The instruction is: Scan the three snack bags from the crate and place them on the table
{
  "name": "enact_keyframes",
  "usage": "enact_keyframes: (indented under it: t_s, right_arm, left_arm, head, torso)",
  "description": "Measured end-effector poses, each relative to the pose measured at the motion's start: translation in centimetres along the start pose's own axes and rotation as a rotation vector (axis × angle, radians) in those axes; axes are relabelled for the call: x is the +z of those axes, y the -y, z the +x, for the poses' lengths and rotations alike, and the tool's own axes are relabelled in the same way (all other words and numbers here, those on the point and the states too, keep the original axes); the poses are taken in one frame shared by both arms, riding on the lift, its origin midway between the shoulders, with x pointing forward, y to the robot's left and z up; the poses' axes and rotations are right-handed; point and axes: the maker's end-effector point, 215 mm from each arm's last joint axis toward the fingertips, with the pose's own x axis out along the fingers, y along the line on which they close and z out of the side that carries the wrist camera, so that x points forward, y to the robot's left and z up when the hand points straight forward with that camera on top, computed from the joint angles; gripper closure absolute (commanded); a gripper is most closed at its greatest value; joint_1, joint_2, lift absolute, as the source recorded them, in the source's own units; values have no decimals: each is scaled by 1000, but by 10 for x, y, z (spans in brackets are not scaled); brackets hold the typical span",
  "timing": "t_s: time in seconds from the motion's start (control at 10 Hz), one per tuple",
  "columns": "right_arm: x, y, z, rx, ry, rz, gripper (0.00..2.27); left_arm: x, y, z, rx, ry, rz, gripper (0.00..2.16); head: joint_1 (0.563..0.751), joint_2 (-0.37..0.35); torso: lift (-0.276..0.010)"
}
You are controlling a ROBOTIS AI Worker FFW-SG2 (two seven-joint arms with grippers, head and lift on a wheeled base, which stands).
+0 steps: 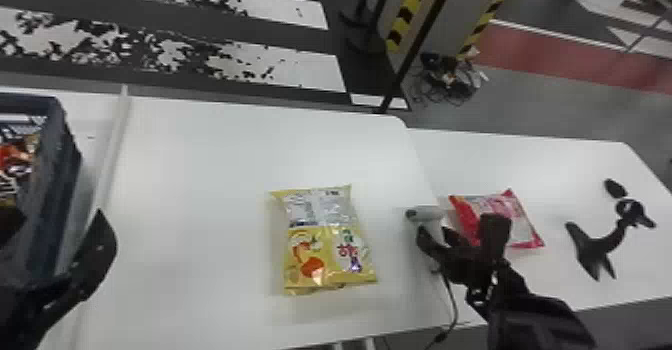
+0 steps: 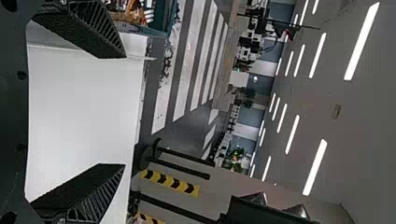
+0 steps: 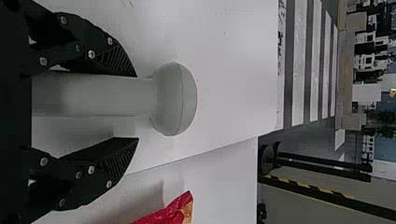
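Observation:
In the head view, a yellow snack bag point(image 1: 327, 241) lies flat on the white table point(image 1: 200, 174). A red and pink bag point(image 1: 520, 219) lies on the adjoining right-hand table. My right gripper point(image 1: 457, 231) is at the grey scanner point(image 1: 425, 214) between the bags. In the right wrist view, that gripper point(image 3: 137, 107) stands open around the scanner handle point(image 3: 102, 95), with a gap to one finger. The blue crate point(image 1: 62, 149) at far left holds snack packs point(image 1: 17, 159). My left gripper point(image 1: 55, 219) is open beside it; in its wrist view the gripper point(image 2: 125, 111) has nothing between its fingers.
A black stand-like object point(image 1: 600, 244) lies on the right-hand table point(image 1: 575, 164). The scanner's cable point(image 1: 452, 304) runs toward the front edge. A raised white strip point(image 1: 112, 139) crosses the table beside the crate. Black posts stand behind the tables.

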Motion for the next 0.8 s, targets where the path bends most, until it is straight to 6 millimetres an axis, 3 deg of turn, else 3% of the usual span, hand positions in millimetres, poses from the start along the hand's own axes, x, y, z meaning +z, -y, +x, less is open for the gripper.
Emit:
enact_keyframes:
  t_s: [0.4, 0.8]
  right_arm:
    - [4, -2, -12, -7, 22, -6, 2135]
    - [46, -31, -59, -4, 118, 26, 2135]
  left_arm:
    - [-1, 3, 1, -8, -3, 5, 33]
    - [0, 5, 4, -20, -2, 8, 33]
  head:
    - [695, -350]
    - [695, -350]
  torso:
    - [-62]
    - [-62]
